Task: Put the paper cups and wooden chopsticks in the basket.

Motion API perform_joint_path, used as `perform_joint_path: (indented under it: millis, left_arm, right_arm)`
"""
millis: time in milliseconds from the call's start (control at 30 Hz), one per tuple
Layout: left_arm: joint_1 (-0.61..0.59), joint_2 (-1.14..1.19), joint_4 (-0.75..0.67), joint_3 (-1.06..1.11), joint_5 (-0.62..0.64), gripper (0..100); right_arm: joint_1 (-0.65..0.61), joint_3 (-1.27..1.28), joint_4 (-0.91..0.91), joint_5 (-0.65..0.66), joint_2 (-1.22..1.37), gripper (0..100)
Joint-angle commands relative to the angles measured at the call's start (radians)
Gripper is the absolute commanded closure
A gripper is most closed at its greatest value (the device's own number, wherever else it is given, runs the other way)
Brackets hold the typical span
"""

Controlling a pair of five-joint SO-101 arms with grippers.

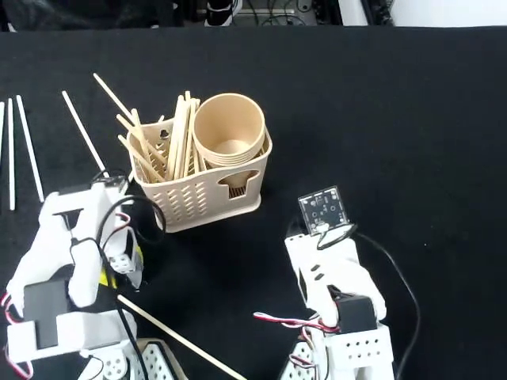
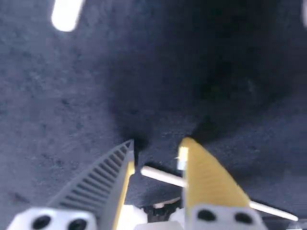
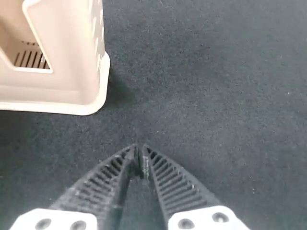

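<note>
Jaws-wise: pinched together and empty on the right, over worktop point(image 1: 412, 119) beside the basket point(image 1: 198, 198) holding the paper cups point(image 1: 228, 131); apart on the left around the end of a loose chopstick point(image 2: 160, 176). Looks like chopstick pickup, so next: squeezing shut, then lifting across to the basket.

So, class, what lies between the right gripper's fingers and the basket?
Nothing: in the right wrist view, the stretch of black table between the right gripper and the basket is bare.

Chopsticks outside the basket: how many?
6: five chopsticks on the table left of the basket, one at the left gripper. More may lie past the edge.
</note>
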Motion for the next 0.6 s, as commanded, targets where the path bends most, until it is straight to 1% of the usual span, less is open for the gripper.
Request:
perform_joint_path:
  millis: [0, 167, 300, 333, 400, 500, 567]
  left_arm:
    - [0.007, 0.008, -0.011, 0.027, -0.095, 97]
    - [0.007, -0.012, -0.003, 0.001, -0.106, 97]
    - [0.004, -0.098, -0.002, -0.033, -0.098, 97]
    - [-0.001, -0.135, -0.002, -0.035, -0.077, 97]
    - [-0.038, -0.230, -0.003, -0.036, -0.012, 97]
    - [-0.133, -0.405, -0.009, -0.036, 0.061, 97]
    - [-0.209, -0.522, -0.012, -0.036, 0.103, 97]
  right_arm:
    - [-0.012, -0.068, 0.006, 0.011, -0.093, 98.3]
    - [-0.012, -0.093, 0.014, 0.011, -0.093, 98.3]
    - [-0.031, -0.214, 0.140, 0.018, -0.093, 98.3]
    - [-0.060, -0.246, 0.183, 0.020, -0.093, 98.3]
    - [-0.161, -0.305, 0.265, 0.020, -0.085, 98.3]
    - [-0.295, -0.309, 0.255, 0.020, -0.071, 98.2]
    - [-0.408, -0.312, 0.256, 0.032, -0.041, 98.2]
